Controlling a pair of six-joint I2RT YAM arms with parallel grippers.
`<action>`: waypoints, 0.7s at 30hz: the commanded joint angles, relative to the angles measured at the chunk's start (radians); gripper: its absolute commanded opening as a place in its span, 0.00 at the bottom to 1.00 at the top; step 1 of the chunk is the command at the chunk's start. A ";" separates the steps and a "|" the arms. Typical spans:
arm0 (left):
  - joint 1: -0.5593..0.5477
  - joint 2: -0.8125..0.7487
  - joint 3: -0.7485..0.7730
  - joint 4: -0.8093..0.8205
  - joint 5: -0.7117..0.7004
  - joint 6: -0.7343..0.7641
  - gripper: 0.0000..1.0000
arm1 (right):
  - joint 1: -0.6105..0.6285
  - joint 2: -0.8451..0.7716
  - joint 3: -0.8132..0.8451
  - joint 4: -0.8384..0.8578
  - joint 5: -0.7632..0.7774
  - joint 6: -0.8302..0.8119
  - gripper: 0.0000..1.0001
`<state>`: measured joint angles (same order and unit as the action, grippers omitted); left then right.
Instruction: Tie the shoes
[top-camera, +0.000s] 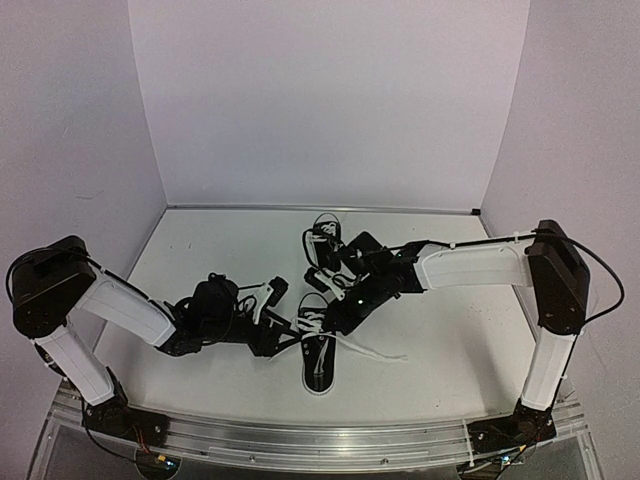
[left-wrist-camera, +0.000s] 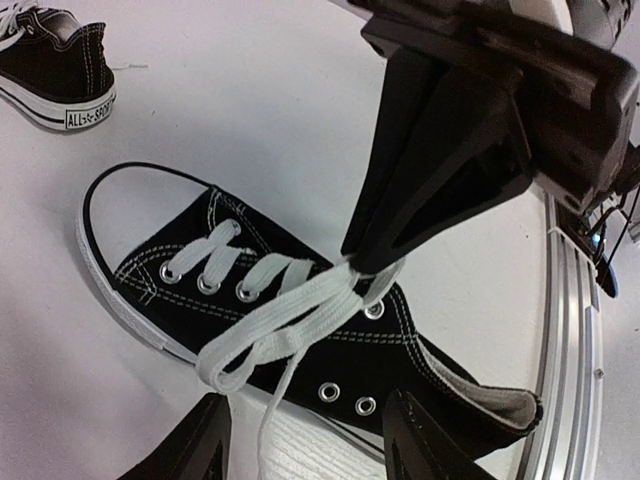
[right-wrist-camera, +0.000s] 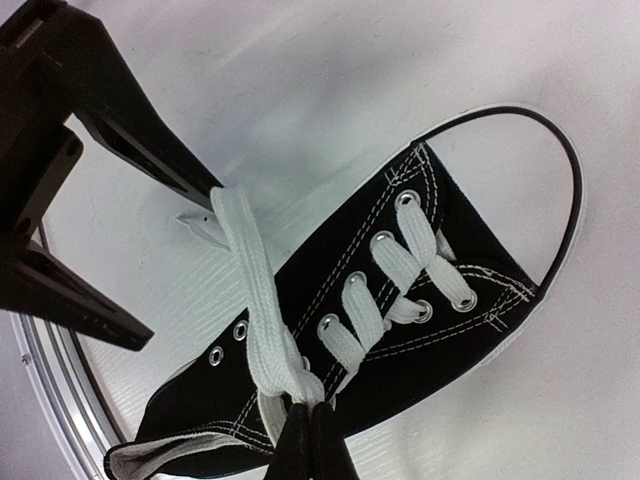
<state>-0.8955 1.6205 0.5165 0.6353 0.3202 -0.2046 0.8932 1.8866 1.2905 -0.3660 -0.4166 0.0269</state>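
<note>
meanwhile, at the middle of the white table (top-camera: 450, 350), the right gripper (right-wrist-camera: 310, 425) is clenched on the white lace (right-wrist-camera: 262, 300) of the near shoe (top-camera: 318, 352), pinching the flat band above the tongue and holding it taut across the eyelets. the left gripper (left-wrist-camera: 305, 425) stands released at the shoe's side, its fingers (left-wrist-camera: 205, 445) spread apart, with a folded loop of the lace lying just beside one of them. the near shoe sits flat on its sole, heel towards the arms' bases and toe cap towards the back wall. the far shoe (top-camera: 322, 240) lies well apart, further back on the table, behind the right arm's wrist.
</note>
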 joint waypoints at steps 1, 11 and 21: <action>0.006 0.007 0.076 0.032 0.000 0.014 0.55 | 0.002 -0.029 0.001 0.014 -0.028 0.013 0.00; 0.020 0.071 0.108 0.073 0.010 -0.039 0.56 | 0.003 -0.019 -0.001 0.047 -0.088 0.045 0.00; 0.036 0.069 0.078 0.108 0.040 -0.079 0.61 | 0.047 -0.013 -0.020 0.070 -0.104 0.077 0.00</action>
<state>-0.8635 1.6905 0.5999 0.6781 0.3287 -0.2615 0.9093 1.8866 1.2884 -0.3191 -0.4774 0.0857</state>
